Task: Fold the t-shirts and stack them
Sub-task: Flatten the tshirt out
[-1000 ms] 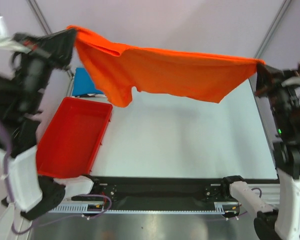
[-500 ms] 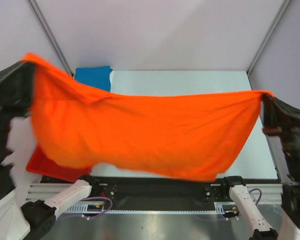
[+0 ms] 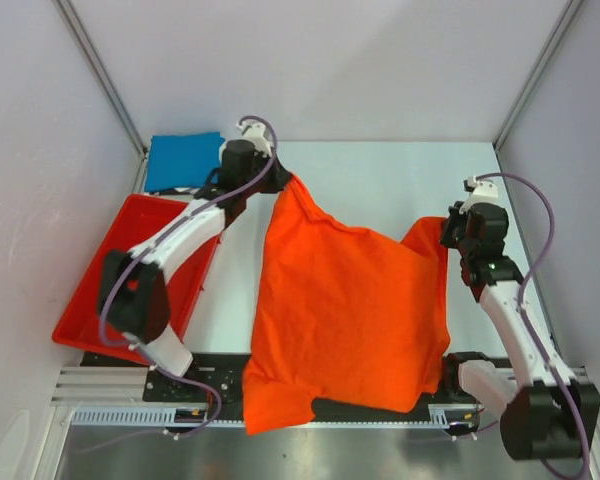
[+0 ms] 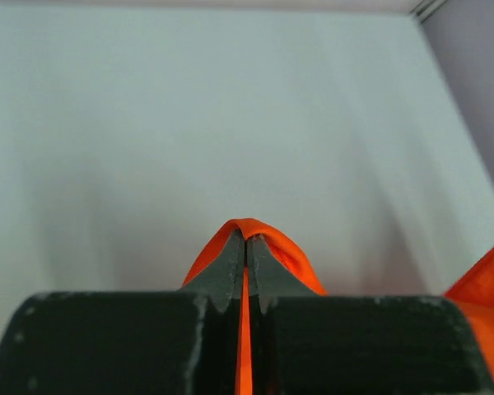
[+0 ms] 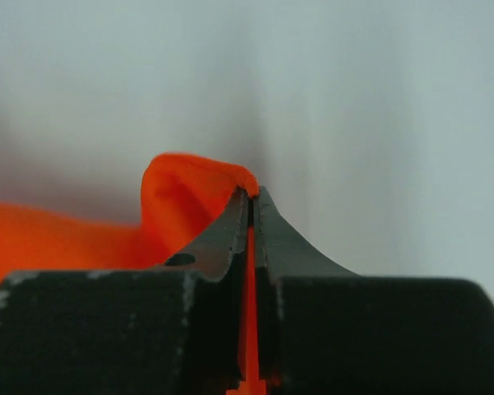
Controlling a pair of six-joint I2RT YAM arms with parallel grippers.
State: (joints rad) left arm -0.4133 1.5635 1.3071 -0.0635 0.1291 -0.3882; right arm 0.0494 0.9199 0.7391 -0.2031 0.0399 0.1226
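An orange t-shirt (image 3: 345, 310) hangs from my grippers over the middle of the white table, its near edge hanging over the front rail. My left gripper (image 3: 280, 183) is shut on its far left corner, and the pinched orange cloth (image 4: 245, 226) shows at the fingertips in the left wrist view. My right gripper (image 3: 450, 232) is shut on the far right corner, with the orange cloth (image 5: 189, 197) bunched at the tips in the right wrist view. A folded blue t-shirt (image 3: 183, 160) lies at the far left of the table.
A red bin (image 3: 100, 300) stands at the left edge of the table (image 3: 380, 175). The black front rail (image 3: 210, 385) runs under the shirt's near edge. Grey walls and frame posts close in the back and both sides.
Both grippers have come down from high up and moved away from the camera, lowering the stretched orange shirt toward the table. The blue shirt and red bin are uncovered again.
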